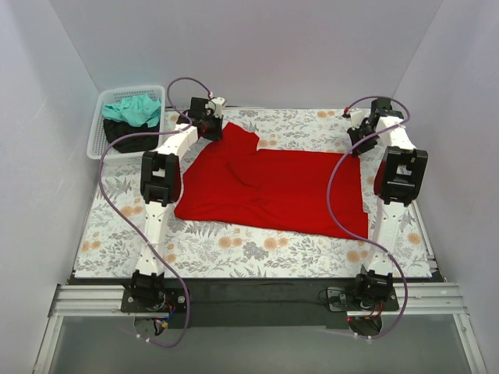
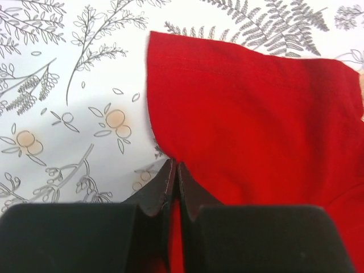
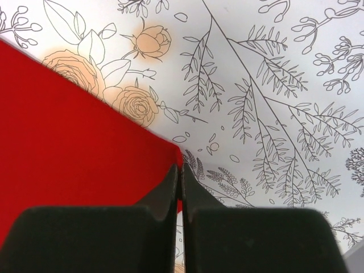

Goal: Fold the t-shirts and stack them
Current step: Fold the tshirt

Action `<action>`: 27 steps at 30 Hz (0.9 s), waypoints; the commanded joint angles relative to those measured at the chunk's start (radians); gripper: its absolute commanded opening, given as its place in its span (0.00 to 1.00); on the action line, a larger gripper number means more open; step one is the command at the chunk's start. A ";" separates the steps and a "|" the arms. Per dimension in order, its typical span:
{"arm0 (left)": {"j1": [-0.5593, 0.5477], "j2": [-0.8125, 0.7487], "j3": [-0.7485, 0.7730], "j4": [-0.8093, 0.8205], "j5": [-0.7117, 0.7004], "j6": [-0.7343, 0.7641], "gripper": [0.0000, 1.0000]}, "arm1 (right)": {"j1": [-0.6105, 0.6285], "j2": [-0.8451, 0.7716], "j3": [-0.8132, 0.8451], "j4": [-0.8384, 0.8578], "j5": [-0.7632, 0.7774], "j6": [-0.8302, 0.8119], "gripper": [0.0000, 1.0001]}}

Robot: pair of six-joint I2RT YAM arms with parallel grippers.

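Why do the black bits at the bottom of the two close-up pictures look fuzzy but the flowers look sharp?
Left wrist view: the left gripper sits very near the lens, so it blurs, while the red t-shirt and floral cloth are sharp. Right wrist view: same for the right gripper. Top external view: soft, even light, no glare.
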 commanded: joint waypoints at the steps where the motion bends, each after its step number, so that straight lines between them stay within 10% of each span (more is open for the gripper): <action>1: 0.015 -0.159 -0.072 0.094 0.037 -0.012 0.00 | -0.004 -0.096 0.000 -0.006 0.004 -0.007 0.01; 27: 0.106 -0.832 -0.801 0.275 0.241 0.075 0.00 | -0.012 -0.541 -0.414 -0.007 -0.027 -0.166 0.01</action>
